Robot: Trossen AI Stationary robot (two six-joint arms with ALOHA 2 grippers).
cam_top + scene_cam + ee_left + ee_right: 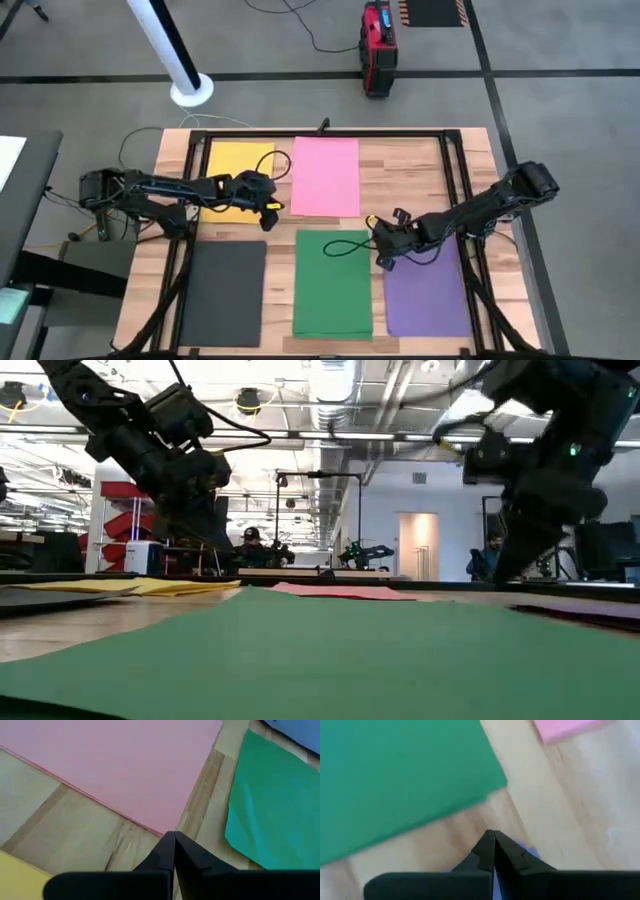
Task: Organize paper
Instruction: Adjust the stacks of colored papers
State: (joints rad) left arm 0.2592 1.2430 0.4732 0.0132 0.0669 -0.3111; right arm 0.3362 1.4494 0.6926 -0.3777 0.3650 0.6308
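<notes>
A grey floor [560, 120] crossed by dark tape lines surrounds the wooden surface [400, 175]. Beyond the surface's far edge stand a white pole on a round base [190, 90] and a red case [378, 45]. Ceiling lights [330, 380] hang over a warm-lit doorway [418, 545].

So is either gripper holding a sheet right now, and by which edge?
Neither. The left gripper is shut over bare wood between the yellow paper and pink paper; the right gripper is shut at the purple paper's corner, pinching nothing visible.
</notes>
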